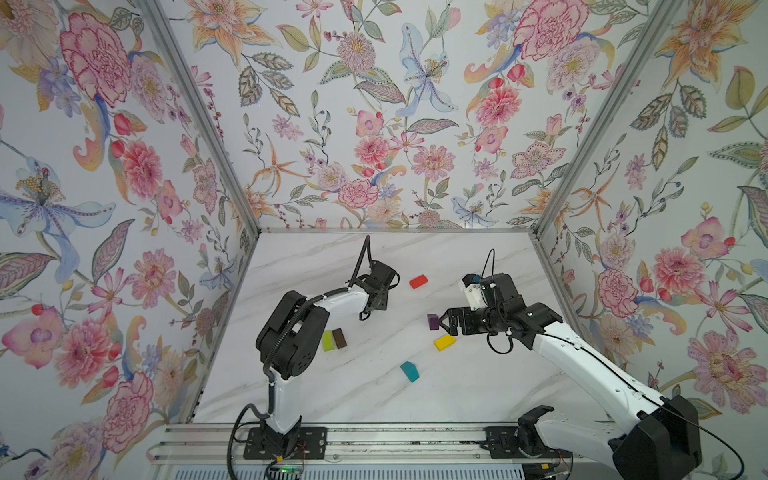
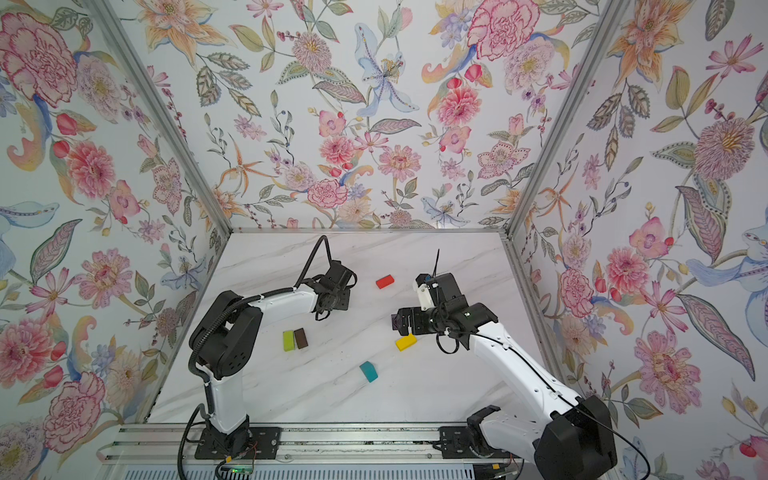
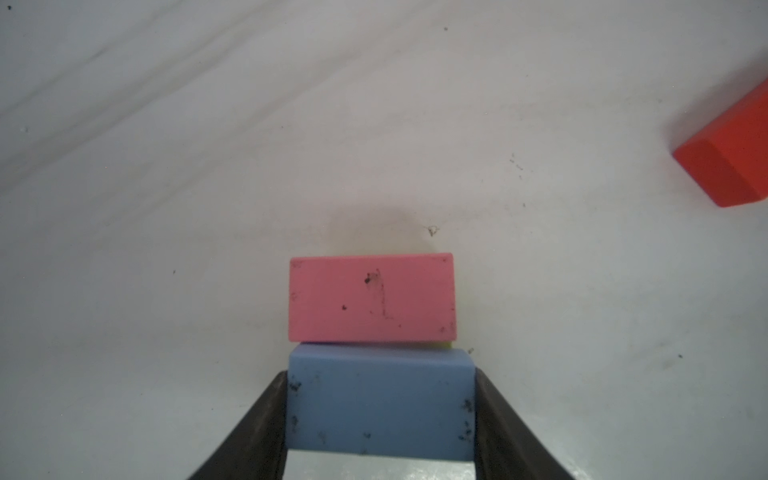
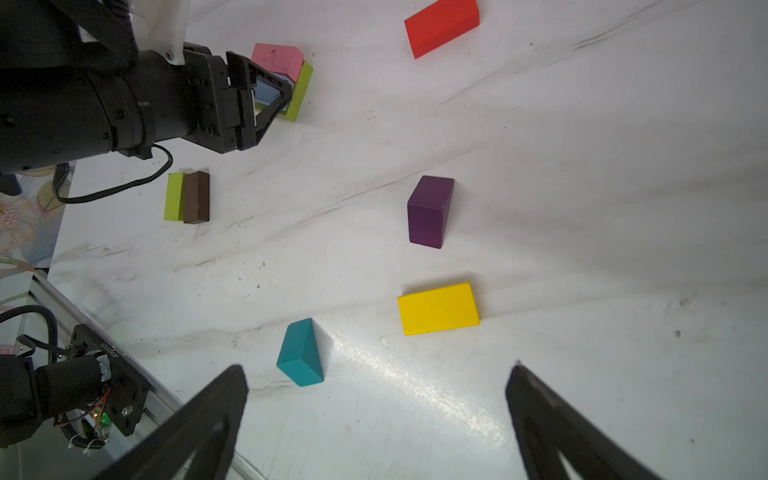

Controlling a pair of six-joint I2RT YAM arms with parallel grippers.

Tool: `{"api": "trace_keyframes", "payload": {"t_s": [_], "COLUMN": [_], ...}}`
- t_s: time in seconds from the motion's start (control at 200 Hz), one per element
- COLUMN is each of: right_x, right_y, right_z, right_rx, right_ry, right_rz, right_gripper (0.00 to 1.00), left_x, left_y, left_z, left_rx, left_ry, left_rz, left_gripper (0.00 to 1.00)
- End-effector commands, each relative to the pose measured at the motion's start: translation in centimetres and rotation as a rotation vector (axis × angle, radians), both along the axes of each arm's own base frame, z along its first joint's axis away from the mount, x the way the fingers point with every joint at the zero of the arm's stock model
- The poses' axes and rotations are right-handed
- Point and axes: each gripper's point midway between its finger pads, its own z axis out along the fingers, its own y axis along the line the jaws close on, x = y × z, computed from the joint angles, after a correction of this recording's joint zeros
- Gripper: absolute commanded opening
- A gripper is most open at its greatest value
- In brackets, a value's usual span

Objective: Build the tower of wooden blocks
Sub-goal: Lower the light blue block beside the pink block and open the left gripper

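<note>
Tower (image 4: 299, 87) step: seating light blue block (image 3: 380, 403) beside pink block (image 3: 372, 297).
Left gripper (image 3: 380, 374): clamps the blue one.
Right gripper (image 4: 377, 368): wide, empty.
Next: probably a level release.

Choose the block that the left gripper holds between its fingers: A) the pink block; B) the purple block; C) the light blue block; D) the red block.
C: in the left wrist view the left gripper is closed on both ends of the light blue block, beside the pink block.
</note>
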Motion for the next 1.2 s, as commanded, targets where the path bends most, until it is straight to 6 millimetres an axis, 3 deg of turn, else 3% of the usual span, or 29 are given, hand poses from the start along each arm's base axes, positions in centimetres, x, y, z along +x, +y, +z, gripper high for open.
{"api": "trace_keyframes", "payload": {"t_s": [0.0,0.876,1.006,1.196], "right_x": [-0.1,-0.1,-0.1,0.0], "right_y": [-0.3,-0.4,-0.3,-0.4], "right_z": [-0.5,-0.8,-0.8,-0.9], "right_rx": [-0.003,-0.004,-0.004,-0.008], "right_ry": [0.016,0.025,0.024,0.022], "right_rz": [-0.004,-0.008,-0.005,-0.01], "right_gripper": [0.99,0.99,0.99,0.99], "left_x": [0.7,0.7,0.6,0.4], "left_y": [0.0,0.0,-0.1,0.4], "left_z": [0.2,0.2,1.2,4.3], "left_rx": [0.001,-0.001,-0.008,-0.004], "left_ry": [-0.001,0.006,-0.011,-0.065], "left_rz": [-0.006,-0.004,-0.003,0.005], "left_gripper": [0.58,0.71,0.72,0.73]}}
